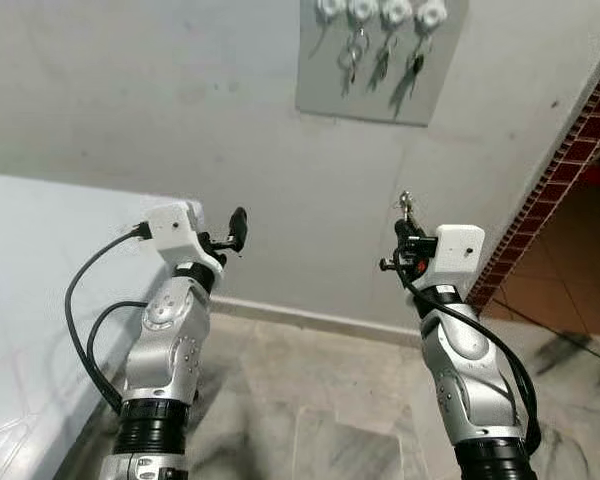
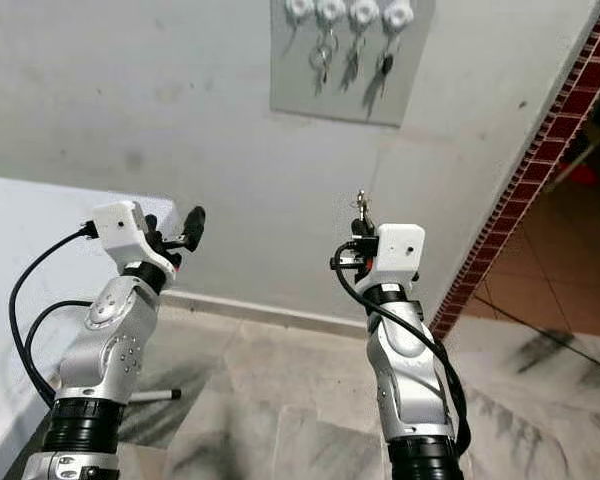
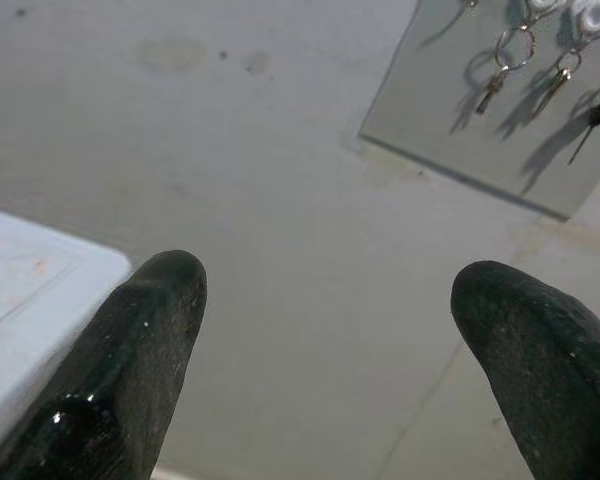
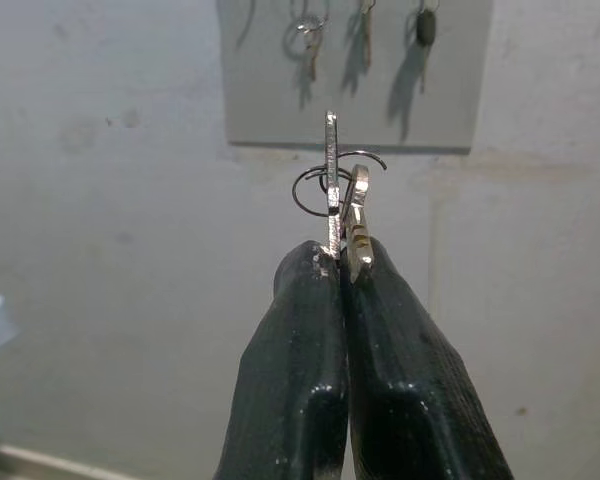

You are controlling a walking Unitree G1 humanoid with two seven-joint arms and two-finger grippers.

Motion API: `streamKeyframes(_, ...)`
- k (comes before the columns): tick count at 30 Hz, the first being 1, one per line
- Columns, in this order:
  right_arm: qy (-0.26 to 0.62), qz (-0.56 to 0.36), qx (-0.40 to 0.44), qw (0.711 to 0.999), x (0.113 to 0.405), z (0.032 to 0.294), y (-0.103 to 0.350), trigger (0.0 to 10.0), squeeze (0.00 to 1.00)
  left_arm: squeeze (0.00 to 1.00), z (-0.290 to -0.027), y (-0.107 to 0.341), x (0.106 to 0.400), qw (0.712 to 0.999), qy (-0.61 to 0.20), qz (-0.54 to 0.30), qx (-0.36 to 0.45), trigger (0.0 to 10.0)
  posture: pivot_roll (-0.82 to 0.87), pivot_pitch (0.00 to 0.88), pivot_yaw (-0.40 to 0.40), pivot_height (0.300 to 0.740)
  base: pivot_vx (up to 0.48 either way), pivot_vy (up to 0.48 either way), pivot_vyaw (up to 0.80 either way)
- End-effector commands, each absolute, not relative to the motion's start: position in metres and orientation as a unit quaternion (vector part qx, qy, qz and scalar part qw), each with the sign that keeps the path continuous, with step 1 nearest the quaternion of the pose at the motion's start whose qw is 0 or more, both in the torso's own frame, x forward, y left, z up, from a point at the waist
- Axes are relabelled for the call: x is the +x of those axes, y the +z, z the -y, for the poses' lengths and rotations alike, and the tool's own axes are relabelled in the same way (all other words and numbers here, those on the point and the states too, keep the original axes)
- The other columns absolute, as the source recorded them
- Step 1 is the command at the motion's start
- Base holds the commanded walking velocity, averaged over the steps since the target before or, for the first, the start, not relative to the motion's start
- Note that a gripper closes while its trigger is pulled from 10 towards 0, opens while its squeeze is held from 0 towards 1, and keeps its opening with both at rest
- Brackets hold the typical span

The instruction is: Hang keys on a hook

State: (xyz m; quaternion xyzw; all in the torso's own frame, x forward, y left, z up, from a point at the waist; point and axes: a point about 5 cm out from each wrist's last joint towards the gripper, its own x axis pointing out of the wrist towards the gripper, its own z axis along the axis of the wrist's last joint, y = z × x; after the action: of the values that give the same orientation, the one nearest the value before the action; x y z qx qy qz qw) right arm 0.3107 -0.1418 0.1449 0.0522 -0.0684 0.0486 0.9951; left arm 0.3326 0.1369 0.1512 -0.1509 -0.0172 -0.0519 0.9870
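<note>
Right gripper [image 4: 342, 262] is up in front of the wall, its two black fingers [image 4: 290, 350] pressed together on the keys [image 4: 338, 195], which stick up out of the tips with the wire ring looped just above. Above on the wall sits the grey key board [image 1: 380, 65], well clear of the held keys, with a row of white hooks [image 1: 395, 12] along its top edge and other keys [image 1: 352, 55] dangling beneath them. Left gripper [image 3: 330, 330] is raised too, off to the left near the corner of the white counter [image 1: 40, 270], its fingers spread wide with nothing between them, pointing up at the bare wall below the board's lower left corner. Marbled floor tiles [image 1: 320, 400] below.
</note>
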Motion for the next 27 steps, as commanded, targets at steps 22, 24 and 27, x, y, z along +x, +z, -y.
streamKeyframes(22, 0.062, 0.07, 0.041, 0.995, 0.3087, 0.1431, 0.1468, 10.0, 0.0, 0.0, -0.134, 0.1505, 0.3308, 0.988, -0.057, 0.02, -0.141, 10.0, 0.03, 0.0, -0.048, 0.724, 0.479, 0.0, 0.0)
streamKeyframes(24, 0.063, 0.07, 0.041, 0.995, 0.3083, 0.1427, 0.1467, 10.0, 0.0, 0.0, -0.1341, 0.15, 0.3305, 0.988, -0.057, 0.019, -0.142, 10.0, 0.03, 0.0, -0.049, 0.724, 0.48, 0.0, 0.0)
streamKeyframes(27, 0.064, 0.068, 0.041, 0.995, 0.3074, 0.1419, 0.1461, 10.0, 0.0, 0.0, -0.134, 0.1493, 0.3299, 0.988, -0.056, 0.018, -0.143, 10.0, 0.03, 0.0, -0.05, 0.724, 0.48, 0.0, 0.0)
